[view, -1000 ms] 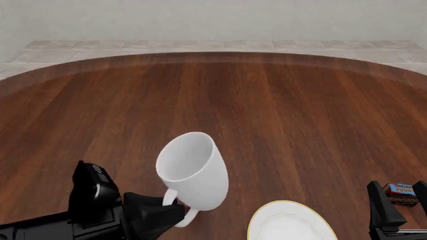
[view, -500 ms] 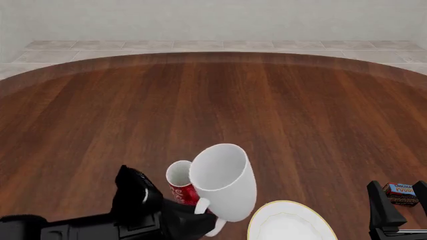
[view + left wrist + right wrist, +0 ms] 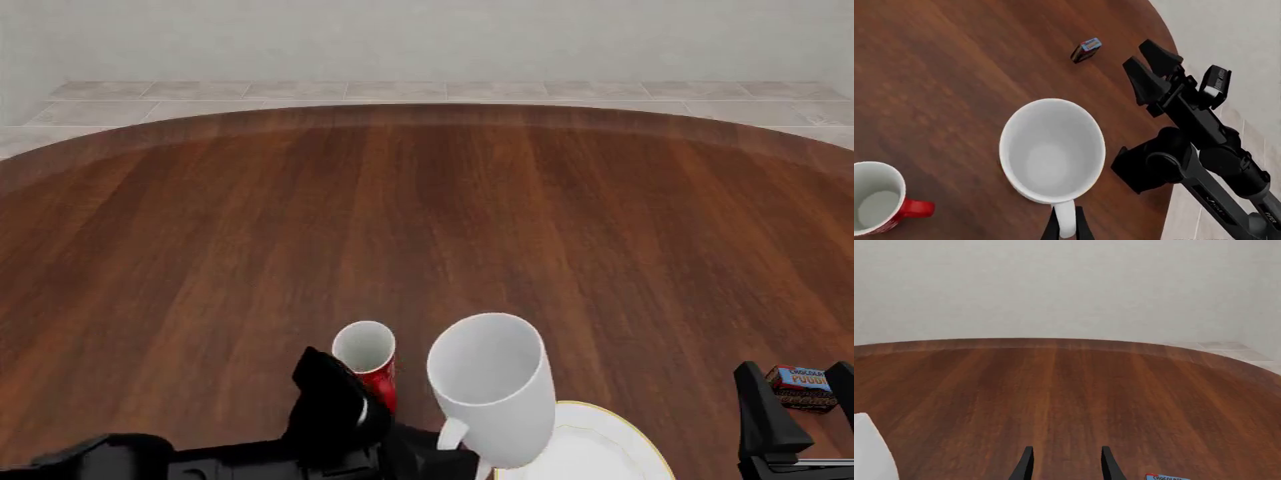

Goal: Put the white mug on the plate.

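One second is making the difference: the left hand [image 3: 1065, 231], clenching the white mug [image 3: 490, 400] by its handle, is carrying it past the red mug [image 3: 364, 360] over the plate [image 3: 587, 450] edge. Lowering seems next. The right hand [image 3: 1064, 465] is waiting, fingers apart.

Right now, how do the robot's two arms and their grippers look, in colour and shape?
Both arms are matte black with blocky, angular links. The right gripper has two thin, tapered black fingers. The left gripper shows the same slim black fingers. No cables show.
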Robot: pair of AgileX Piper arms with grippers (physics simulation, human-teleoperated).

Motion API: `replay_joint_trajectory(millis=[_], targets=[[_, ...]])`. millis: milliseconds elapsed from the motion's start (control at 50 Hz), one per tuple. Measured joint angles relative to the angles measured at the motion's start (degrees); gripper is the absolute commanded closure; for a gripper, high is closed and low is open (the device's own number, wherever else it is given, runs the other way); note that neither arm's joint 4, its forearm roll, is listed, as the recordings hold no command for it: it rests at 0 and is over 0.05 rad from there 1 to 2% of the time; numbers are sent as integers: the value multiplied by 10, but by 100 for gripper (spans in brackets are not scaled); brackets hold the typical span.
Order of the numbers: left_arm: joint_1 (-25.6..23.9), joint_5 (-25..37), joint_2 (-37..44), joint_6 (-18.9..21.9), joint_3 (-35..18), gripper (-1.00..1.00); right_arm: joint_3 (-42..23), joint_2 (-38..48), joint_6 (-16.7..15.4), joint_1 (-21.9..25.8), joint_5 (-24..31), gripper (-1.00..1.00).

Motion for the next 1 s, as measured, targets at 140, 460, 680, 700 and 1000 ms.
replay_joint_trajectory(millis=[140, 460, 680, 700, 1000], targets=[[-3, -12, 17, -2, -1, 100, 0, 0, 0, 0, 0, -100], [-18, -37, 63, -6, -13, 100, 0, 0, 0, 0, 0, -100], [-27, -51, 93, -7, -23, 100, 0, 0, 0, 0, 0, -100], [-27, -53, 96, -7, -24, 100, 0, 0, 0, 0, 0, -100], [-37, -73, 136, -9, -35, 100, 0, 0, 0, 0, 0, -100]])
